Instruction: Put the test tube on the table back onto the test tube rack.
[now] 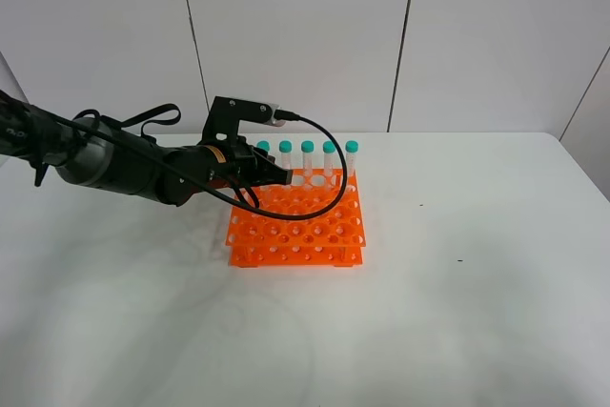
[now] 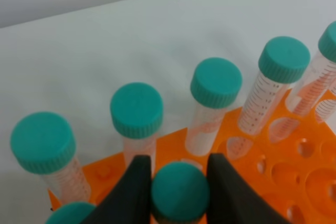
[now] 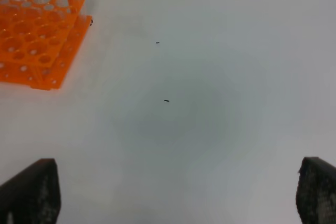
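L gripper clamped on teal-capped test tube over orange rack; R gripper open; misaligned tip could jam beside hole.

test tube rack on table, tubes along its back row

Passage beyond the left pincer is blocked by a row of capped tubes; open counter is offered right of the rack.
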